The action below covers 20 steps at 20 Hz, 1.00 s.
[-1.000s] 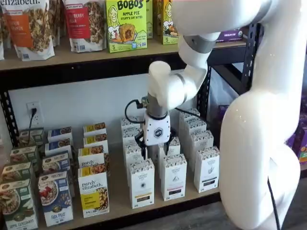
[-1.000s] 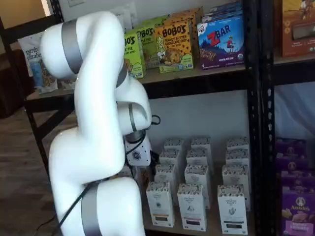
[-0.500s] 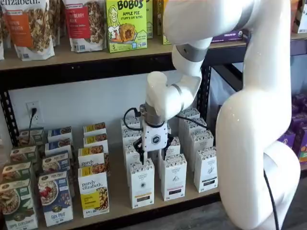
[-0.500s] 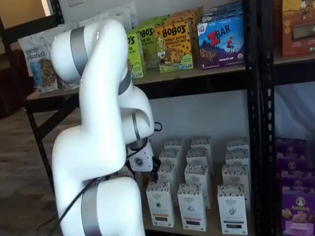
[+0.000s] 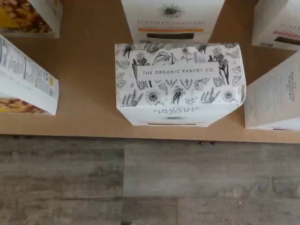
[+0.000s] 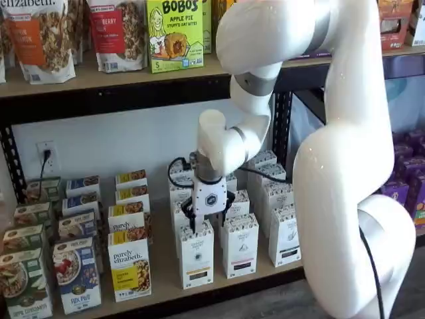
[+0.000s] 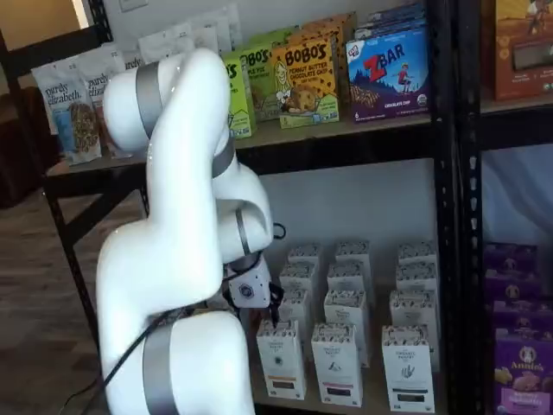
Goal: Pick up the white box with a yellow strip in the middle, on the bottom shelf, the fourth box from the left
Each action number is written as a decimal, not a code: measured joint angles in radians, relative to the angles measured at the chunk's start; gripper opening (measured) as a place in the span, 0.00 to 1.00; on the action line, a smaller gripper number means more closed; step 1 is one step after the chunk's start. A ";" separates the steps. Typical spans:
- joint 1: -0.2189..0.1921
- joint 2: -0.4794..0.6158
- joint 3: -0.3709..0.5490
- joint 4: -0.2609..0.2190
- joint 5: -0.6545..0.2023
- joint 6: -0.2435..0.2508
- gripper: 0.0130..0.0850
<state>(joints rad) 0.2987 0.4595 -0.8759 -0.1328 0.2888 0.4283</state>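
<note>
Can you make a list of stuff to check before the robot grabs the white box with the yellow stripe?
1. Gripper is right above the front white box in a shelf view: ok.
2. That box is centered in the wrist view: ok.
3. Its stripe is yellow: cannot tell, the front face is seen too steeply; the box behind it shows an orange stripe.
4. Fingers are open wide enough: ok.
5. Neighbor boxes stand apart from it, such as the one beside it: ok.
6. Box stands upright on the shelf: ok.
</note>
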 joint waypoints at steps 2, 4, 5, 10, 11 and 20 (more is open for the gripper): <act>-0.001 0.025 -0.021 -0.010 -0.005 0.008 1.00; -0.003 0.049 -0.042 -0.012 -0.011 0.009 1.00; -0.003 0.061 -0.052 -0.014 -0.013 0.011 1.00; -0.004 0.112 -0.098 0.005 -0.025 -0.009 1.00; -0.004 0.121 -0.108 0.008 -0.027 -0.011 1.00; -0.011 0.211 -0.220 0.019 -0.010 -0.030 1.00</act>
<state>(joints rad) 0.2875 0.6705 -1.0961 -0.1135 0.2784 0.3985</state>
